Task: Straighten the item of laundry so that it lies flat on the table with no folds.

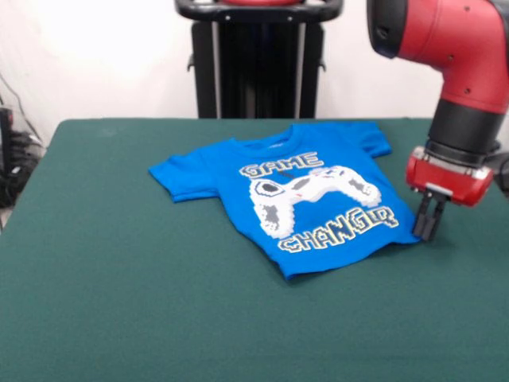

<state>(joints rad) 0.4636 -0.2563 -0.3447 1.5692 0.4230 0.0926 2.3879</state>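
The item of laundry [274,179], a bright blue T-shirt with "GAME CHANGER" lettering and a white controller print, lies print-up on the dark green table [119,302]. It sits slightly askew, with its collar toward the far edge and its hem toward the near side. It looks mostly spread out, with a small crease along the picture-left sleeve. My gripper [429,235] hangs at the right, its tips down at the table right beside the shirt's right hem corner. The fingers [430,216] stand close together, shut. Whether any cloth is pinched between them does not show.
The red arm [453,48] fills the upper right, above the table's right side. A black pedestal [258,60] stands behind the far edge. Cables and equipment [12,159] sit off the table's left edge.
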